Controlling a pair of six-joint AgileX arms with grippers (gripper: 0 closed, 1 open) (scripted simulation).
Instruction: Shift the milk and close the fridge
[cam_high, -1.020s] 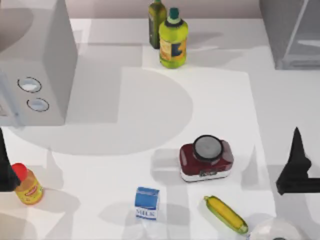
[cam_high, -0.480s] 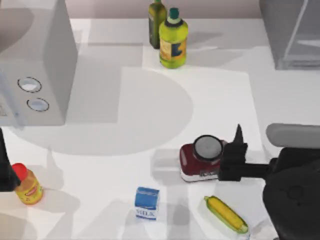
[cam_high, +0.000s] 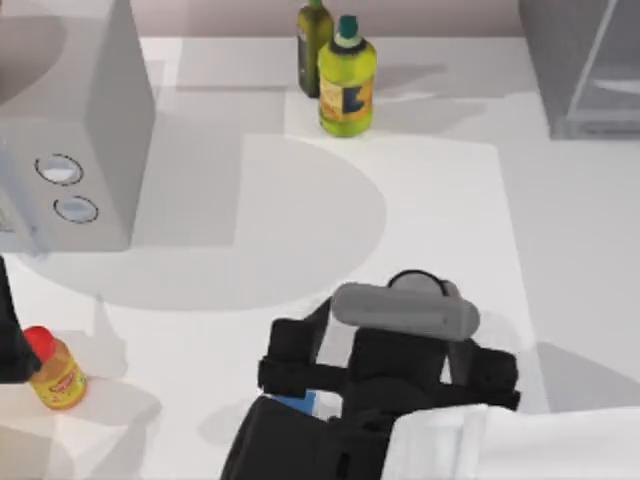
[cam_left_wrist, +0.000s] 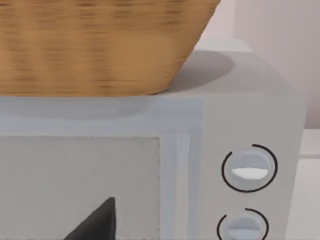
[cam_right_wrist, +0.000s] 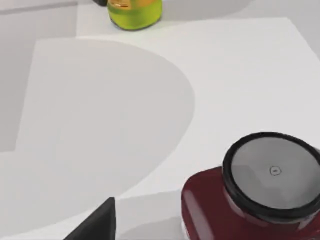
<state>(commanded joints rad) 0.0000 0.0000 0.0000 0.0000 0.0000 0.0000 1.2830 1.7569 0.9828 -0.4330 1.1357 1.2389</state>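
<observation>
The milk (cam_high: 298, 403) is near the front edge of the table, and just a sliver of its blue top peeks out from under my right arm. My right gripper (cam_high: 291, 352) hovers to the right of and slightly behind the carton, beside the red jar (cam_high: 418, 284). The fridge (cam_high: 580, 70) is the grey box at the back right corner, with its paler door panel angled away from the body. My left gripper (cam_high: 10, 345) stays parked at the left edge of the table.
A grey microwave (cam_high: 70, 130) with two round dials (cam_left_wrist: 248, 168) fills the back left, with a wicker basket (cam_left_wrist: 100, 45) on top. Two green bottles (cam_high: 346, 80) stand at the back centre. A yellow red-capped bottle (cam_high: 52, 370) sits front left. The red jar (cam_right_wrist: 265, 200) has a grey lid.
My right arm has swept in from the right edge toward the left, crossing over the red jar and the corn cob, and now covers the milk. The left arm has stayed put.
</observation>
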